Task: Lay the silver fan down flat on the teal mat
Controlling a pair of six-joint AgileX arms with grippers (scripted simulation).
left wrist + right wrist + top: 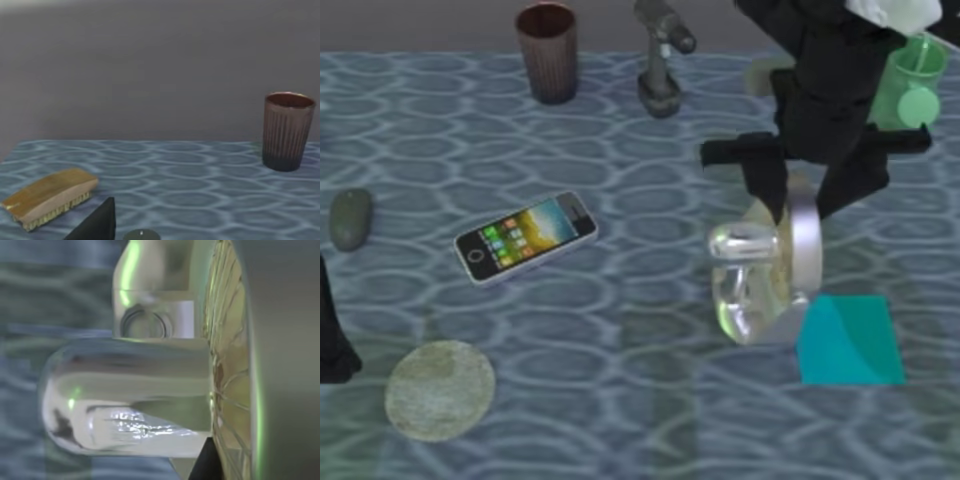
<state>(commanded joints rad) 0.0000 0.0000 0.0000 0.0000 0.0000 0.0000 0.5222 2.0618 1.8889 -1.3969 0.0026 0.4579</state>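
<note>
One tool (798, 205) is working here: the right arm's, reaching down from the far right of the counter (620, 330) onto the silver fan (770, 270). Its fingers are sitting on either side of the fan's thick rim, so it appears to be gripping the rim, though the fingertips themselves are hidden behind the chrome. The fan is sitting directly under the tool, standing on edge, its glossy motor housing and base pointing toward the counter's left. The right wrist view is filling with the housing and the tan grille (227, 365).

The teal mat (848, 340) is lying just below and to the right of the tool; the fan's lower rim is overlapping the mat's left edge. The mat's surface is otherwise lying bare.

Left of the tool a smartphone (526, 237) is lying with its icons lit; no writing is readable. Farther off are a ribbed brown cup (547, 50), a green cup (918, 75), a greenish disc (440, 390) and a brush (50, 196). The left arm is resting at the counter's left edge.
</note>
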